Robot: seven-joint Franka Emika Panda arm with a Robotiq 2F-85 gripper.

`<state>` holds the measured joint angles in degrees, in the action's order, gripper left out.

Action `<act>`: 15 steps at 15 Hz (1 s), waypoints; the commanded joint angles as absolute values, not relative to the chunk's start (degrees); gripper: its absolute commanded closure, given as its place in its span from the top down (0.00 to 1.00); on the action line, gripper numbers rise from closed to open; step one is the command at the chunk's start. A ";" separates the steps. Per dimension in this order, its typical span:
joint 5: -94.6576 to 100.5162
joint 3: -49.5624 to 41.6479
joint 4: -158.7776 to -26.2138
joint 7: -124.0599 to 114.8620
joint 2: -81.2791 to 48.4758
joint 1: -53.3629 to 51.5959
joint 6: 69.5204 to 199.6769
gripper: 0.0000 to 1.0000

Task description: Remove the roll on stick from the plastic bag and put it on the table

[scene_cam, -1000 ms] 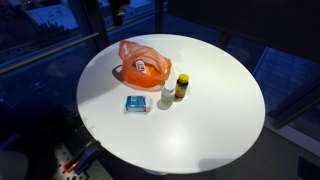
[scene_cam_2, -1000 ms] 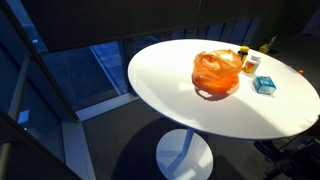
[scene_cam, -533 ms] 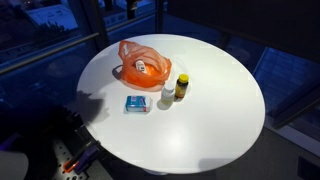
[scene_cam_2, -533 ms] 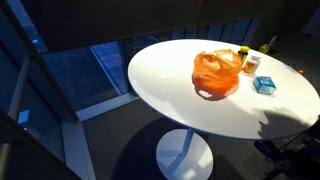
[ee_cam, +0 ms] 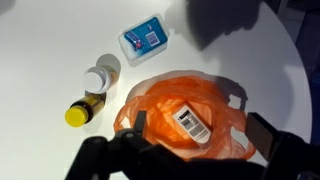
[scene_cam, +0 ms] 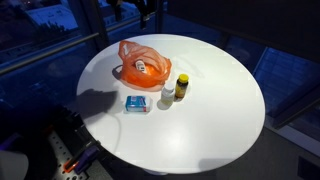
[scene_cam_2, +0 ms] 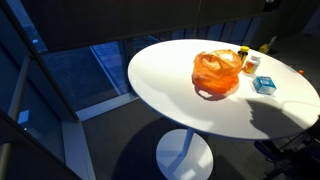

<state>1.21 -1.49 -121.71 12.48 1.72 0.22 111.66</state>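
An orange plastic bag (scene_cam: 128,55) lies open on the round white table (scene_cam: 215,110); it also shows in an exterior view (scene_cam_2: 217,72) and in the wrist view (ee_cam: 160,95). A white roll-on stick with a barcode label (ee_cam: 190,122) lies inside the bag, and its white top shows in an exterior view (scene_cam: 141,67). My gripper (ee_cam: 200,128) is open and empty, high above the bag, with one finger on each side of it in the wrist view. In an exterior view it is a dark shape at the top edge (scene_cam: 135,9).
A white-capped bottle (scene_cam: 168,94) and a yellow-capped bottle (scene_cam: 181,87) stand beside the bag. A blue packet (scene_cam: 137,103) lies nearer the table's front. The same three show in the wrist view: (ee_cam: 101,77), (ee_cam: 84,109), (ee_cam: 146,41). Dark windows surround the table.
The arm at the top of the exterior view has shifted sideways over the table's far edge, and its shadow has spread over the table's rim. The objects have not moved.
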 commanded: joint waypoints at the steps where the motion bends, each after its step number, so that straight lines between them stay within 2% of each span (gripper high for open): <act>1: 2.64 -1.87 -120.08 18.65 -1.43 0.91 113.50 1.00; 10: 1.99 -1.61 -121.28 19.80 -1.30 1.07 112.54 1.00; 15: 1.18 -1.88 -121.59 20.15 -3.31 1.48 117.87 1.00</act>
<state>1.92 -1.89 -121.69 19.83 -2.01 0.88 114.85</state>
